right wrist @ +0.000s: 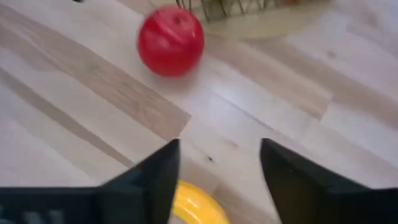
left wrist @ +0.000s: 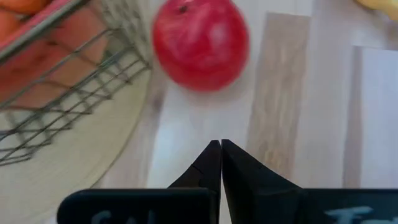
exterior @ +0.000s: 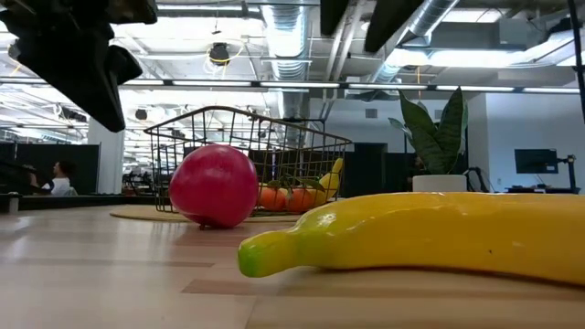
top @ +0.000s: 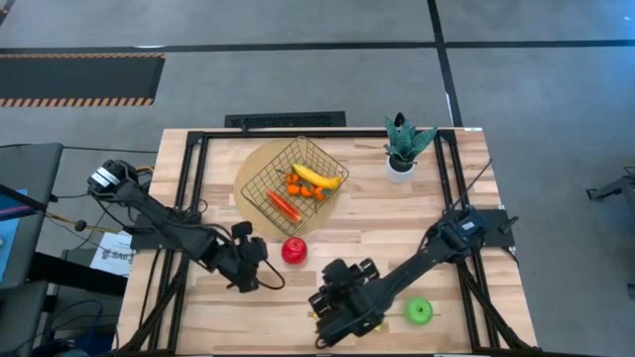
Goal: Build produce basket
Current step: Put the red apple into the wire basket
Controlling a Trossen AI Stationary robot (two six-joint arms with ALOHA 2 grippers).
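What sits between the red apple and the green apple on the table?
In the high view, the right gripper lies between the red apple and green apple.

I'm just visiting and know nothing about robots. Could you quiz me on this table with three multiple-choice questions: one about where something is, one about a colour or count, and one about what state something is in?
1. Where is the red apple?
A. in the basket
B. on the table, outside the basket
C. held by a hand

2. How many apples lie outside the basket?
A. one
B. two
C. three

3. How do the fingers of the right hand stand?
A. apart, over a yellow banana
B. pressed together
C. clamped on the red apple

Answers:
1 B: the high view shows it on the wood just beside the round mat.
2 B: the red apple and the green apple both rest on the table.
3 A: the right wrist view shows a gap between the fingers with the banana below.
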